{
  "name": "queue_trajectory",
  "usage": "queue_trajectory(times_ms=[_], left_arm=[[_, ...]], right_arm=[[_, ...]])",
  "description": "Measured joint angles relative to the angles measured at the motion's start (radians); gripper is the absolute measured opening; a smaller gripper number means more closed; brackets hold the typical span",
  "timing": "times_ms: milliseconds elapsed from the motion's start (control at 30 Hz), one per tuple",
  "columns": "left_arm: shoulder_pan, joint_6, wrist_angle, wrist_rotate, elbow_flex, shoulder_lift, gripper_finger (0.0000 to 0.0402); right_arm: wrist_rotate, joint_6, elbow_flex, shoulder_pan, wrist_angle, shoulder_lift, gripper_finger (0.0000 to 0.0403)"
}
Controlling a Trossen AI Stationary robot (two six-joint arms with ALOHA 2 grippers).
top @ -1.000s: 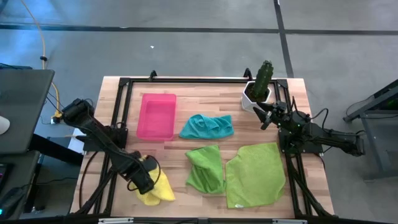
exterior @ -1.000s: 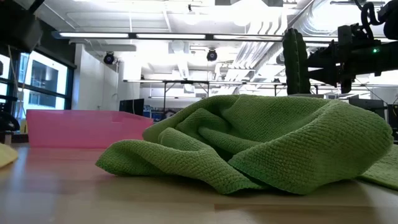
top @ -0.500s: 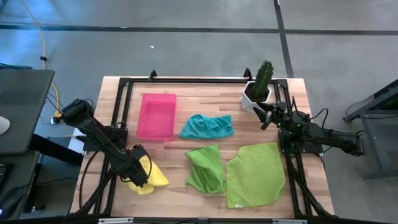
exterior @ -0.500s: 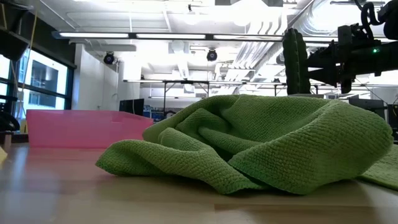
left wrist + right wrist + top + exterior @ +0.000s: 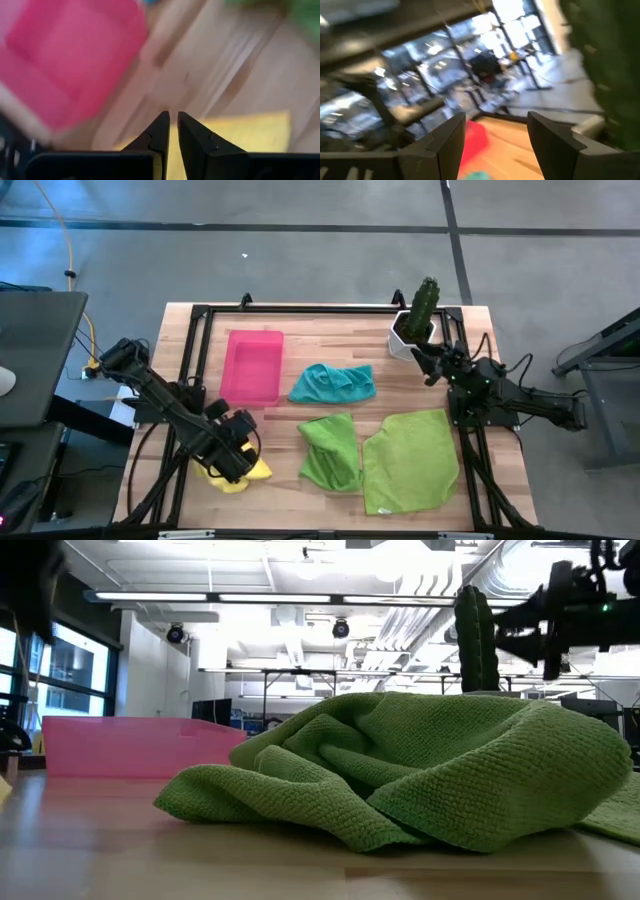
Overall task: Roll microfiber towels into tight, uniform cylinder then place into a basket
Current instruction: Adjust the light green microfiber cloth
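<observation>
From above, the left claw (image 5: 240,442) hung over the near-left corner of the tabletop (image 5: 330,338), sitting right on top of the yellow towel (image 5: 243,474), which peeked out beneath it. The pink basket (image 5: 252,366) lay empty farther back. The teal towel (image 5: 333,382) sat beside the basket, and the small green towel (image 5: 331,450) and the big green towel (image 5: 411,460) lay crumpled and flat, none rolled. The right claw (image 5: 432,360) waited near the cactus pot (image 5: 415,325).

Down at tabletop level, the small green towel (image 5: 420,775) filled the view in a loose heap, with the basket (image 5: 135,745) behind it.

On the left wrist camera, the left claw (image 5: 173,131) was nearly pressed together, with yellow cloth (image 5: 235,132) below; it was blurred, so whether it pinched any cloth was hard to call. A good roll would probably need the towel flattened first, then an edge gripped squarely.

On the right wrist camera, the right claw (image 5: 496,131) was half open, gripping nothing.
</observation>
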Motion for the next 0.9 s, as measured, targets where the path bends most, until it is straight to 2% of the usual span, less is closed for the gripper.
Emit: queue_trajectory(times_ms=[167, 367, 500, 700, 900], left_arm=[[0.032, 0.077, 0.101, -0.142, 0.019, 0.0, 0.003], [0.081, 0.239, 0.258, -0.16, 0.019, 0.0, 0.003], [0.106, 0.337, 0.36, -0.16, 0.019, 0.0, 0.003], [0.131, 0.446, 0.461, -0.16, 0.019, 0.0, 0.003], [0.157, 0.509, 0.515, -0.16, 0.019, 0.0, 0.003]], right_arm=[[-0.169, 0.004, 0.0, 0.0, 0.101, 0.0, 0.0204], [-0.333, 0.031, 0.0, 0.0, 0.252, 0.0, 0.0204], [-0.344, 0.035, 0.0, 0.0, 0.326, 0.0, 0.0204], [-0.334, -0.054, 0.029, 0.0, 0.328, 0.015, 0.0204], [-0.331, -0.075, 0.105, 0.0, 0.323, 0.109, 0.0204]])
